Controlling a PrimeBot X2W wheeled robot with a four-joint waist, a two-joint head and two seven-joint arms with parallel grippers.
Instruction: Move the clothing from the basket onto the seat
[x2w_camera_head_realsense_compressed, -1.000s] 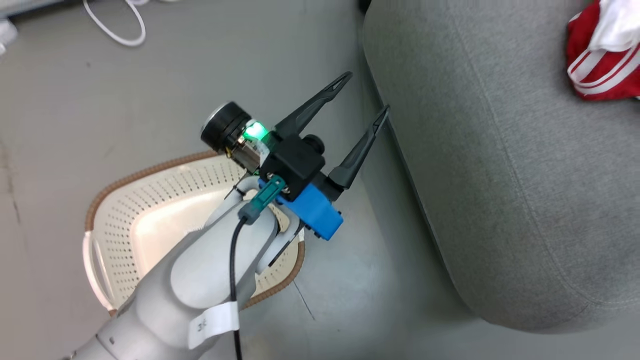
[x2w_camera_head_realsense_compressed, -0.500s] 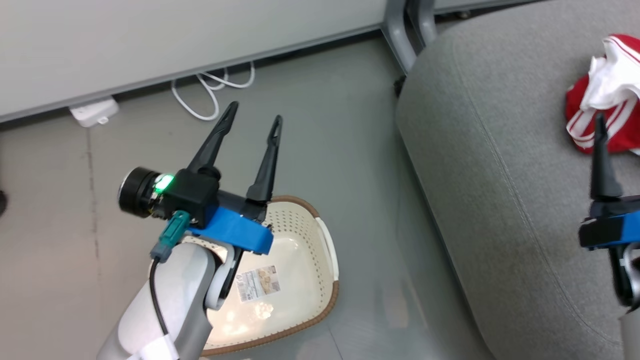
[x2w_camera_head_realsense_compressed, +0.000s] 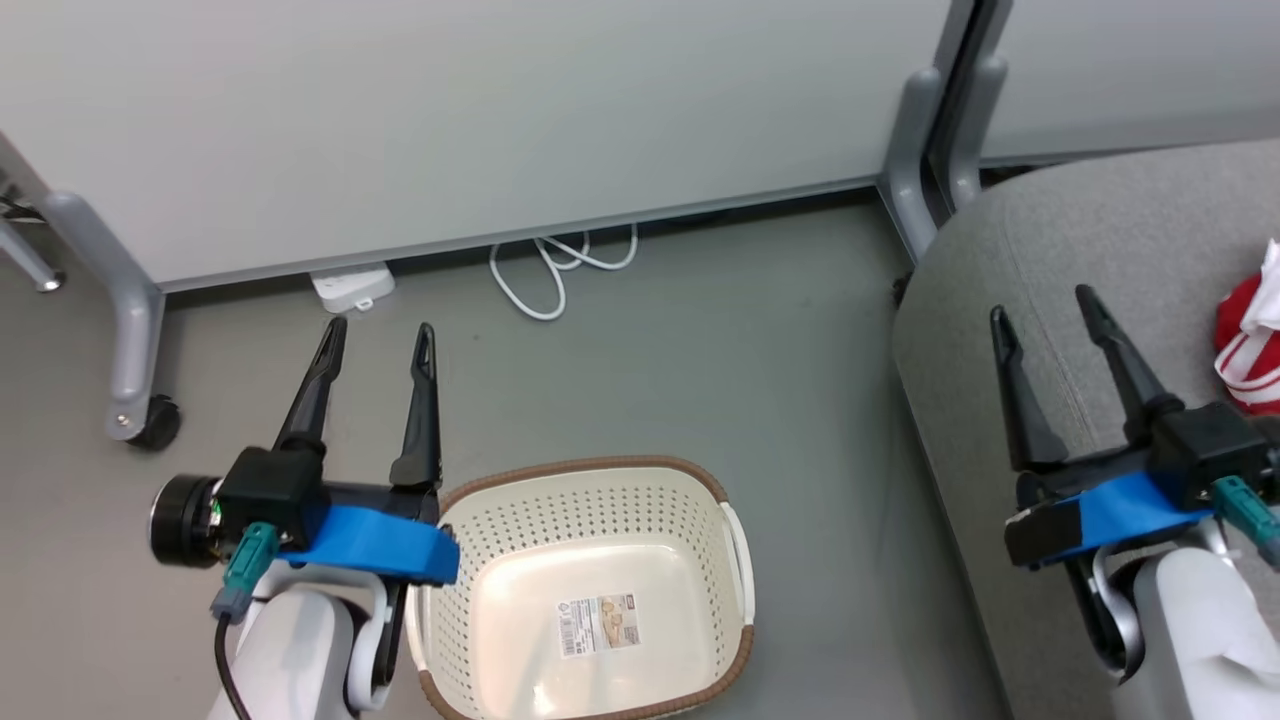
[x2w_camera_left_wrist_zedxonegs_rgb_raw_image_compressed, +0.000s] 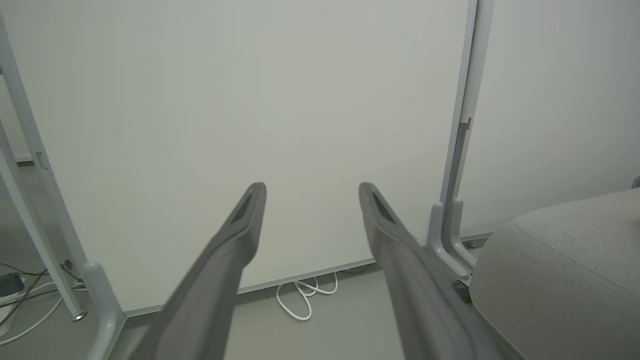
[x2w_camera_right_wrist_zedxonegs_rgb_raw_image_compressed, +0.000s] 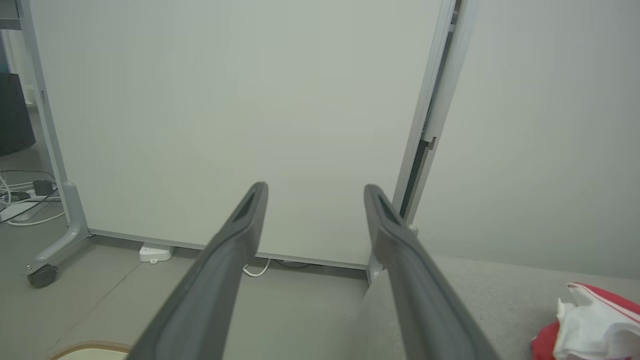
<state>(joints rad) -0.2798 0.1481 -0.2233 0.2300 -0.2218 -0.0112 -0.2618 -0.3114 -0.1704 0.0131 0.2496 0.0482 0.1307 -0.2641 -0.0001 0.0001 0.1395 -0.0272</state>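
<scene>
The cream perforated basket (x2w_camera_head_realsense_compressed: 690, 500) with its brown rim stands on the floor at the bottom centre, holding nothing but a paper label (x2w_camera_head_realsense_compressed: 598, 625). A bundle of red clothing (x2w_camera_head_realsense_compressed: 1248, 345) with white stripes lies on the grey seat (x2w_camera_head_realsense_compressed: 1060, 240) at the right edge; the same clothing (x2w_camera_right_wrist_zedxonegs_rgb_raw_image_compressed: 595, 320) lies low right in the right wrist view. My left gripper (x2w_camera_head_realsense_compressed: 378, 338) is open over the floor, left of the basket. Over the seat's left part my right gripper (x2w_camera_head_realsense_compressed: 1042, 302) is open too, with nothing between its fingers.
Pale partition panels (x2w_camera_head_realsense_compressed: 480, 110) on grey wheeled legs (x2w_camera_head_realsense_compressed: 130, 360) close off the back. A white cable (x2w_camera_head_realsense_compressed: 560, 270) and a white power block (x2w_camera_head_realsense_compressed: 350, 288) lie on the floor at their foot. A grey post (x2w_camera_head_realsense_compressed: 920, 170) stands by the seat's far corner.
The camera has swung and raised, so the whole picture shifted. My left arm drew back to the lower left, and my right gripper came fully into view over the seat.
</scene>
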